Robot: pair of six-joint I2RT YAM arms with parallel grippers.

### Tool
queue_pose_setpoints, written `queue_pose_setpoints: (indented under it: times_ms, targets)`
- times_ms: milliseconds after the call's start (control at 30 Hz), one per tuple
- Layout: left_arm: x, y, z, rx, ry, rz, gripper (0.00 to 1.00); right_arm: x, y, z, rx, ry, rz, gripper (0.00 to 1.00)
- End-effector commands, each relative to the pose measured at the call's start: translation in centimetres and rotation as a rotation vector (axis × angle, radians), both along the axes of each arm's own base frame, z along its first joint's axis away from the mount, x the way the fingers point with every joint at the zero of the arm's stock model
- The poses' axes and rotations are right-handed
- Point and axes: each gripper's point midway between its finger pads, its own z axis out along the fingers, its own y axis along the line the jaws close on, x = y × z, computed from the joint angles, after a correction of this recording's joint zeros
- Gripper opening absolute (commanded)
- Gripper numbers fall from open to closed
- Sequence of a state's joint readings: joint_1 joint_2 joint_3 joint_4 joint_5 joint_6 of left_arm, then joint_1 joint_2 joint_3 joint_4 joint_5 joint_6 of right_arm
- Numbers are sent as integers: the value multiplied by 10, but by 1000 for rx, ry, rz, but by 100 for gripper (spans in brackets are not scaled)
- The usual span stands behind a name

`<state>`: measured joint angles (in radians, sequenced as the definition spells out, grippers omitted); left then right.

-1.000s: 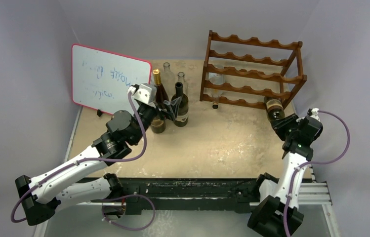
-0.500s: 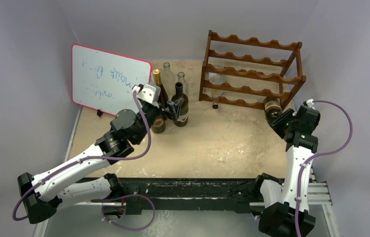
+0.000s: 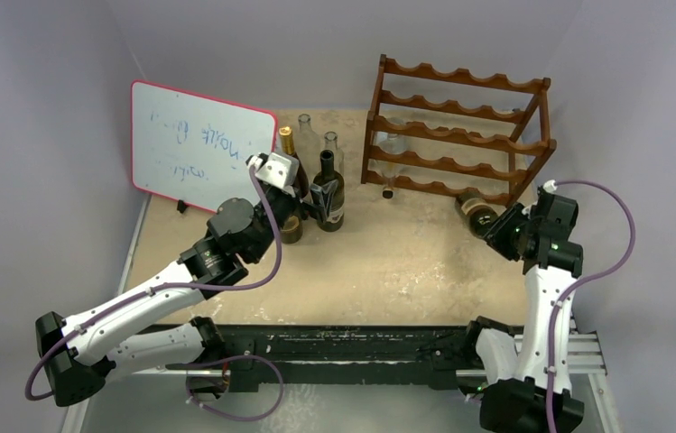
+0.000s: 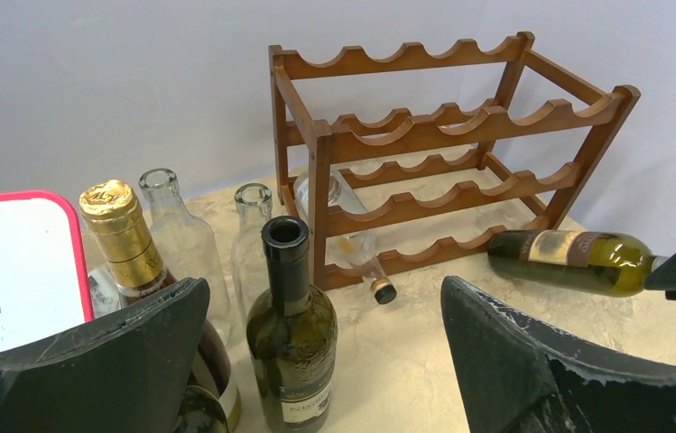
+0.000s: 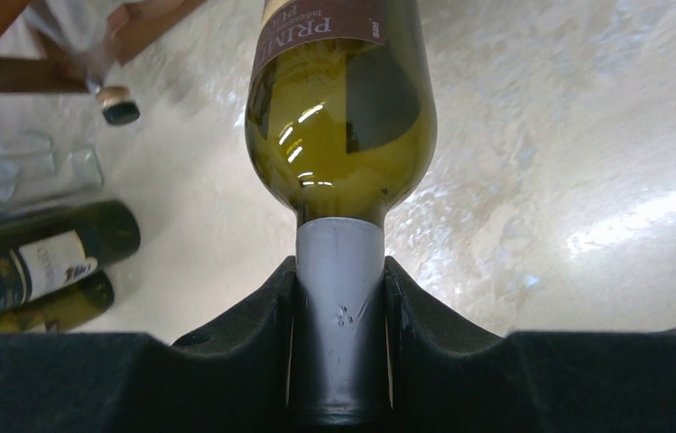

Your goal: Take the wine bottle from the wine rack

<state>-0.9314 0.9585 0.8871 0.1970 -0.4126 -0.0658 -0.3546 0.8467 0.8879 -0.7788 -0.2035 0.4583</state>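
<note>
The table (image 3: 406, 262) offers the most open room: a broad bare stretch lies to the left of the right gripper (image 3: 505, 230) and back toward its arm's base, while the side wall stands close on its other side. Ahead of that gripper stands the wine rack (image 3: 460, 135), stiff wooden rails with a clear bottle (image 3: 391, 149) lying in a lower tier. The rack's near corner post is the edge to mind.

The wine bottle (image 3: 476, 212) lies nearly level, straight out in front of the right gripper, its base pointing at the rack's lowest front rail. It looks drawn out of its cradle, though whether the base touches the rail cannot be told from here. The right gripper is clenched on the foil-wrapped neck (image 5: 338, 271).

The bottle is rigid glass, smooth, breakable and probably heavy. Held by the neck alone, the body hangs far out and would tend to droop or twist in the pads, so slow moves suit it.

The left gripper (image 3: 314, 197) is far to the right gripper's left, fingers spread wide, gripping nothing, beside the standing bottles (image 4: 291, 334).
</note>
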Motion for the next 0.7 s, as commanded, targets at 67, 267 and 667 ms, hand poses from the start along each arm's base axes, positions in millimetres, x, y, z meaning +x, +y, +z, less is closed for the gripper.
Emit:
queue_pose_setpoints:
  times_ms: [67, 267, 667]
  targets:
    - [-1, 2, 17, -31, -40, -1, 100, 13, 23, 24, 19, -112, 179, 0]
    - [-2, 1, 17, -26, -43, -11, 100, 14, 32, 30, -16, -97, 281, 0]
    - [-1, -6, 9, 23, -42, -36, 100, 19, 86, 50, -1, -45, 586, 0]
